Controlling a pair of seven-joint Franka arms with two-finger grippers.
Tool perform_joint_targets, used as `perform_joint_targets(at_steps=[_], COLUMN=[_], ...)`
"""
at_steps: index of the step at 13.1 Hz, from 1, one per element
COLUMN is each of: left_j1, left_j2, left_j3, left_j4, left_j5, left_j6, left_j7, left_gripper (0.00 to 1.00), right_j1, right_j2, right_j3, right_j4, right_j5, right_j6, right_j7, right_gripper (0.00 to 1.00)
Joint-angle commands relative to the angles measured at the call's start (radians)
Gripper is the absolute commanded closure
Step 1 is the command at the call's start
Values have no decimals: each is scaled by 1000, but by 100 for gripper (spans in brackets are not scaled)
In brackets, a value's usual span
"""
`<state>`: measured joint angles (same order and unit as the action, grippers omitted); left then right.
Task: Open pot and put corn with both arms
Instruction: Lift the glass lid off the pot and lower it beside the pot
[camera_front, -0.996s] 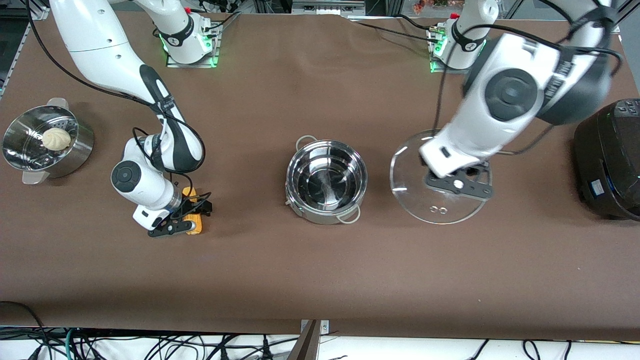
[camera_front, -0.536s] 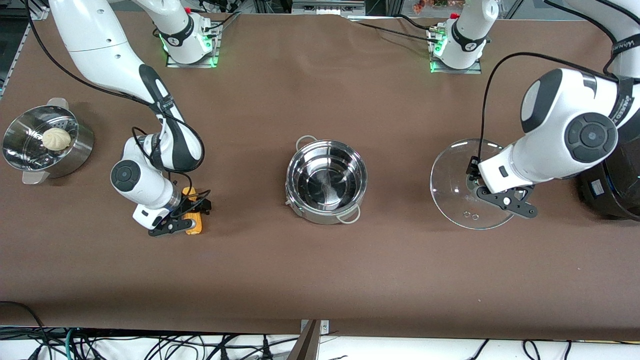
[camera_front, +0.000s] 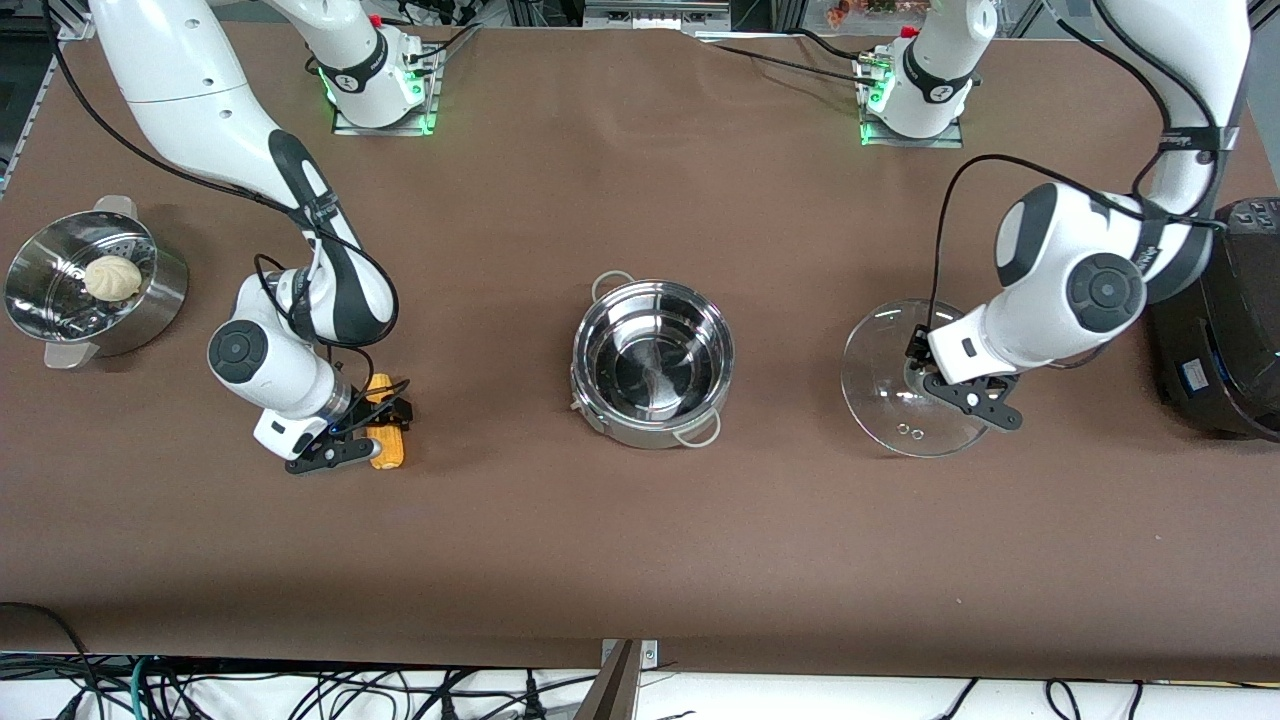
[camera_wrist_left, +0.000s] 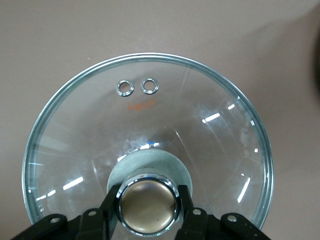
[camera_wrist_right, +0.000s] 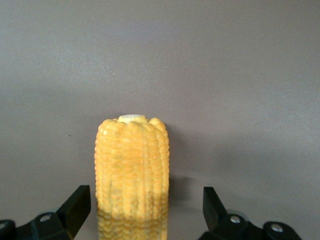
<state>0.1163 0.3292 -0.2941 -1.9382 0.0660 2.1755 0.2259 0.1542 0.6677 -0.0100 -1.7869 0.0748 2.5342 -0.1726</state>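
The pot (camera_front: 653, 362) sits open in the middle of the table (camera_front: 640, 560). Toward the left arm's end from the pot, the left pincer (camera_wrist_left: 148, 220) grips the glass lid (camera_front: 905, 385) by its knob (camera_wrist_left: 147, 204). Toward the right arm's end, the right pincer (camera_wrist_right: 145, 210) is open around the corn (camera_wrist_right: 132, 170) lying on the table

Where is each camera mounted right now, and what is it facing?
Front: high across the table, facing both arms; pot central.
Left wrist: on the left arm, looking down at the lid; left gripper shut on its knob.
Right wrist: on the right arm, facing the corn; right gripper open around it.
Front shares lid and corn.
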Motion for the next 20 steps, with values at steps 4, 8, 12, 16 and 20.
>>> perform_joint_targets(at_steps=[4, 8, 12, 16, 20], left_j1=[32, 34, 40, 54, 57], left_j2=[-39, 16, 28, 39, 19], left_j3=[-2, -2, -2, -2, -5], left_j4=[-274, -277, -277, -274, -260], left_j5=[44, 49, 49, 49, 48], left_j6=[351, 385, 389, 389, 363], left_j7=[26, 27, 27, 27, 15], left_gripper=[79, 78, 75, 22, 0], right_j1=[-4, -4, -2, -2, -2], right_j2=[-33, -33, -36, -46, -50], right_j3=[8, 10, 12, 13, 13], right_j4=[-40, -40, -39, -37, -37], right_j5=[22, 22, 22, 20, 22], right_j6=[17, 17, 11, 6, 5], right_j7=[-28, -27, -24, -21, -22], right_gripper=[15, 38, 46, 47, 79])
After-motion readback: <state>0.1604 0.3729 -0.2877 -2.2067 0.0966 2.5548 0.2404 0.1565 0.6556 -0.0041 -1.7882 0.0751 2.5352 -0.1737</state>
